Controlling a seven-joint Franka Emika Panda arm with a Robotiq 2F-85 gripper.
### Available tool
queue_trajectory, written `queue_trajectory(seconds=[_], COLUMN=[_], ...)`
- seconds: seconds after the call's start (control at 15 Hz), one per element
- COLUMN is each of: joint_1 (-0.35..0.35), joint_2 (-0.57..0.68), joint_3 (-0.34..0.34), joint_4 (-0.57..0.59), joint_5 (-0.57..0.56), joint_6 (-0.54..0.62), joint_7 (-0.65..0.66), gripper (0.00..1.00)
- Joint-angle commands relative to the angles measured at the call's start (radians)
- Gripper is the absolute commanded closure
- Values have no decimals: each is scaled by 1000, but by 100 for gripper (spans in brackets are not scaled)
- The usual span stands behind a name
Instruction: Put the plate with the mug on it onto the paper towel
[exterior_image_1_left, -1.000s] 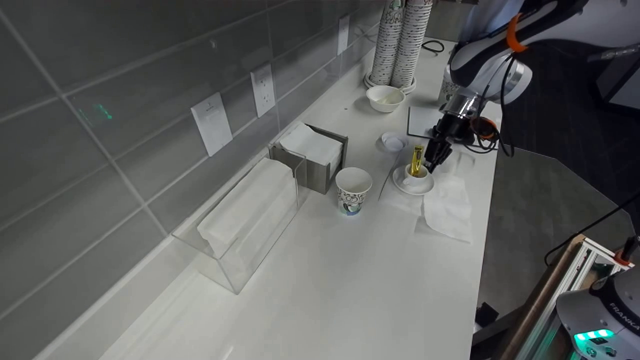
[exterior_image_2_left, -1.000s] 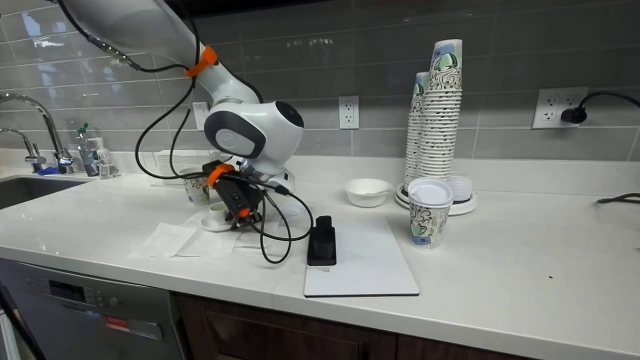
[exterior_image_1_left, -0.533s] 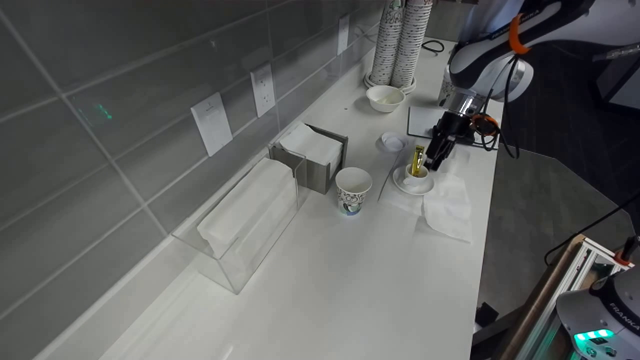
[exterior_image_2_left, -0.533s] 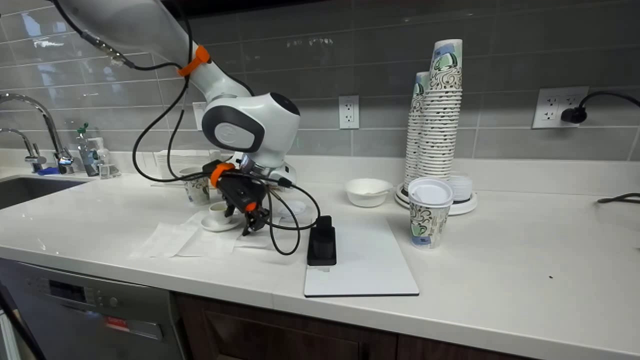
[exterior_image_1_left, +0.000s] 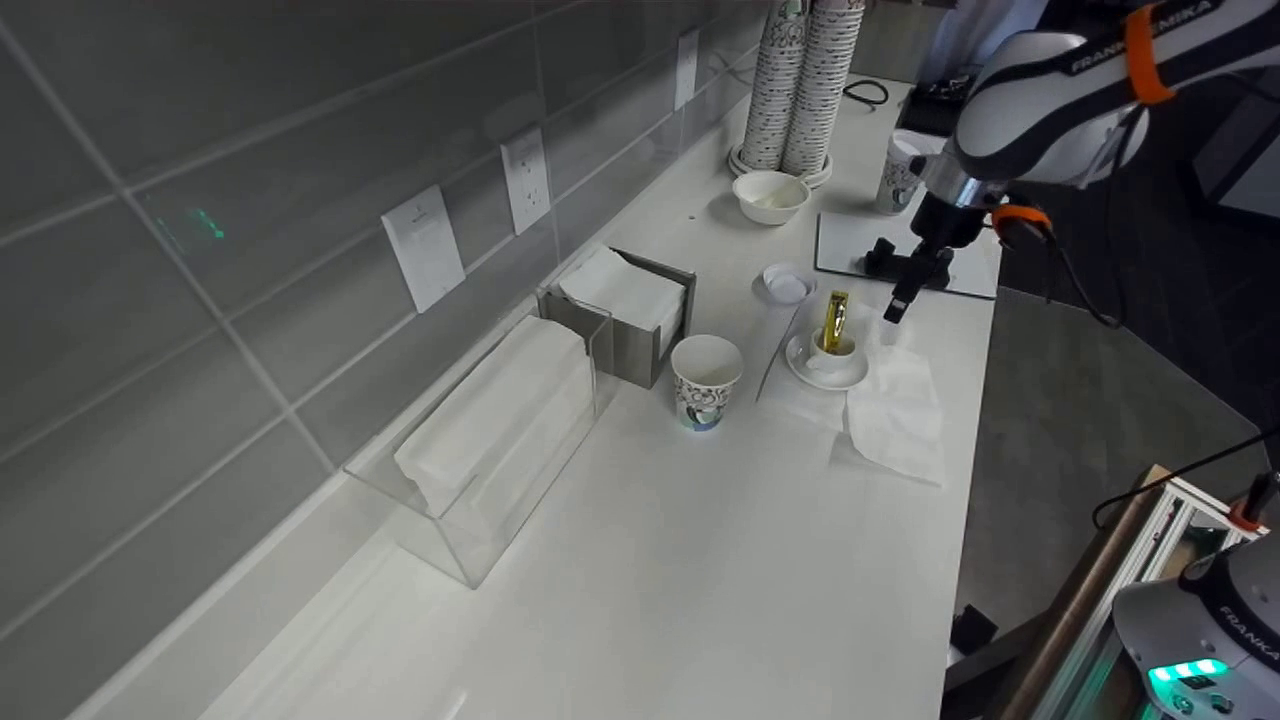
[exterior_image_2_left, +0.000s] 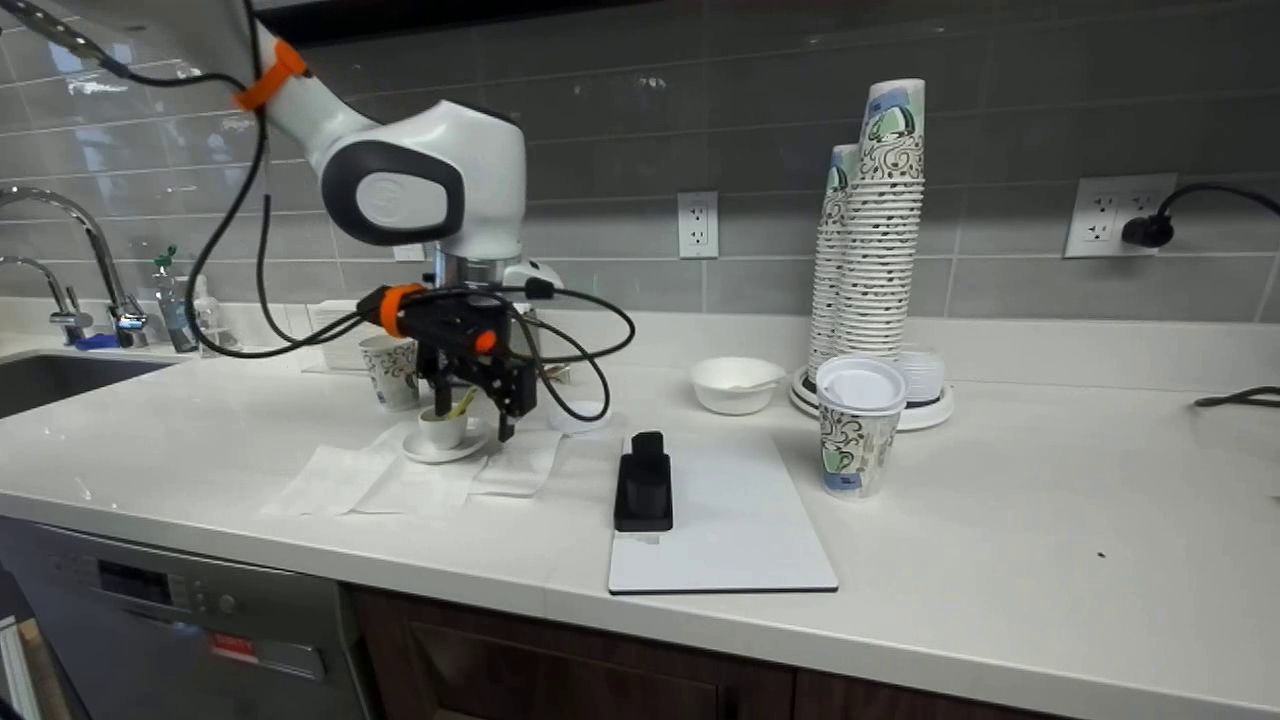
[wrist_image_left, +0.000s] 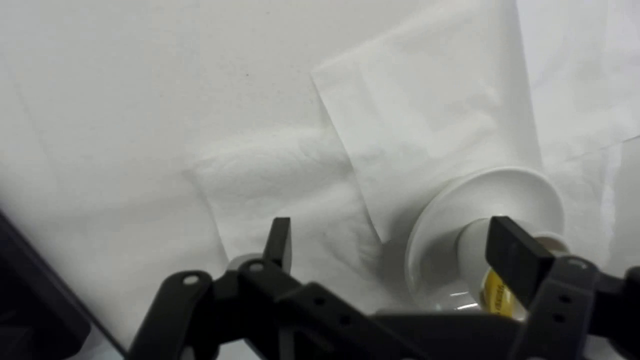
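Plate (exterior_image_2_left: 428, 453) with mug (exterior_image_2_left: 442, 431) rests on paper towel (exterior_image_2_left: 420, 492); gripper (exterior_image_2_left: 475, 420), spread apart, hangs above right; placing seems done, lift clear next.

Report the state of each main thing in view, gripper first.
Gripper: jaws apart, gripping nothing
Paper towels: spread, overlapping
Plate: face up, at least partly on the towels
Mug: upright on the plate
Yellow packet: tilted in the mug
Paper cup: upright, uncovered
Stacked cups: nested upside down
Lid-topped cup: upright
Bowl: upright
Napkin holder: filled
Clear bin: holding paper
Black plug: in the outlet
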Motion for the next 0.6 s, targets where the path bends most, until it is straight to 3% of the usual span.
queue_trajectory(seconds=[0.0,0.47,0.53], joint_1=[36,96,112], joint_2=[-254,-658,-516], joint_3=[14,91,41], joint_4=[-162,-365,-259], joint_5=[-167,-355,-321], joint_6=[89,156,111], joint_7=[128,301,266], gripper=[0,0,0])
